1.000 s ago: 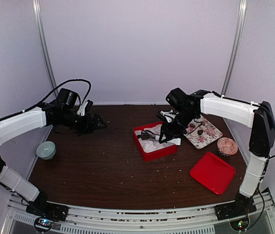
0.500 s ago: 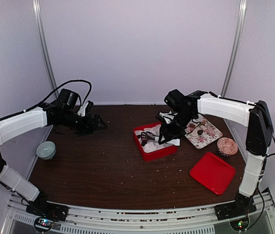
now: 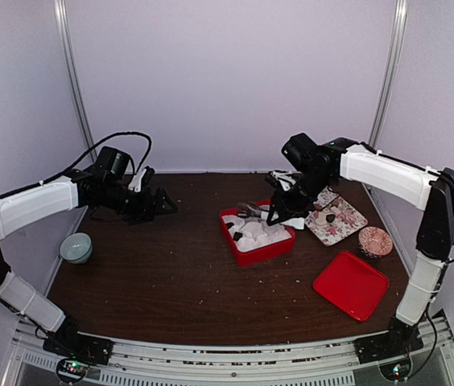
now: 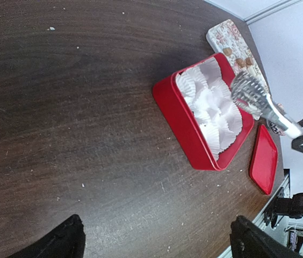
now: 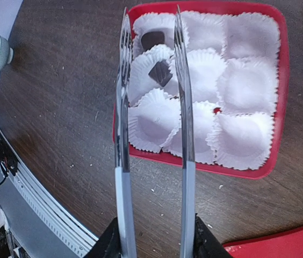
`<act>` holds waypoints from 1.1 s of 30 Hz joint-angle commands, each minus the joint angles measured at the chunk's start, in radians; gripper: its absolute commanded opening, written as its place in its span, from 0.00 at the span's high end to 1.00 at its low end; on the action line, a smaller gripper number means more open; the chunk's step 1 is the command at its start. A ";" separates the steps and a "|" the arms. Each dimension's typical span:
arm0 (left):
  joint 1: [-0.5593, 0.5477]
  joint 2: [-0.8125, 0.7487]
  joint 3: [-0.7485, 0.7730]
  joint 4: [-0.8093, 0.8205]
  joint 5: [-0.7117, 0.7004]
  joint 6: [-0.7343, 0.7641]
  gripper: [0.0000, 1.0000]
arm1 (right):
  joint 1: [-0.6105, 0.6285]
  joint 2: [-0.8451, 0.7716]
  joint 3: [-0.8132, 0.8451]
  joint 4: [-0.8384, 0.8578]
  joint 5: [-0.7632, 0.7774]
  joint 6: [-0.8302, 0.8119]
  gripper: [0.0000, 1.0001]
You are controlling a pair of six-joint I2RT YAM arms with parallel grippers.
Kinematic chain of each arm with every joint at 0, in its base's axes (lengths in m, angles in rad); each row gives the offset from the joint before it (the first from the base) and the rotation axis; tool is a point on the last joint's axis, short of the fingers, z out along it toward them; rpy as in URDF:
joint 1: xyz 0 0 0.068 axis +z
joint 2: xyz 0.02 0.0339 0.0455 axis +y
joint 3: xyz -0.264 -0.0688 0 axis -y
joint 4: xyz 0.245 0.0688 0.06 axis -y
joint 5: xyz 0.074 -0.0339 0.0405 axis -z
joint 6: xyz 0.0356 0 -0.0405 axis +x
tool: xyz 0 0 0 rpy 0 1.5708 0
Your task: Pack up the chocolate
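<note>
A red box (image 3: 253,251) of white paper cups sits mid-table; it also shows in the right wrist view (image 5: 281,97) and the left wrist view (image 4: 181,123). Two dark chocolates (image 5: 152,39) (image 5: 161,73) lie in cups at its far left corner. More chocolates (image 3: 330,217) lie on the floral tray (image 3: 348,219). My right gripper (image 5: 154,236) is shut on metal tongs (image 5: 184,107), which hang open and empty above the box. My left gripper (image 4: 157,242) is open and empty, above bare table left of the box.
A red lid (image 3: 351,284) lies at the front right. A round patterned bowl (image 3: 375,241) sits beside the tray. A pale green bowl (image 3: 76,248) stands at the left edge. Crumbs speckle the wooden table.
My right arm has lifted the tongs a little, still over the box. The left arm has not moved.
</note>
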 commanded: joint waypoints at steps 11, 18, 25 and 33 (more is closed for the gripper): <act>0.006 -0.003 0.031 0.023 0.004 0.024 0.03 | -0.399 -0.389 -0.261 -0.081 0.161 -0.057 0.61; 0.006 0.001 0.031 0.029 0.011 0.022 0.03 | -0.536 -0.396 -0.370 -0.093 0.226 -0.107 0.61; 0.006 0.009 0.041 0.034 0.008 0.010 0.03 | -0.550 -0.336 -0.412 -0.046 0.220 -0.117 0.61; 0.007 0.014 0.036 0.034 0.003 0.002 0.03 | -0.550 -0.247 -0.389 -0.030 0.210 -0.147 0.60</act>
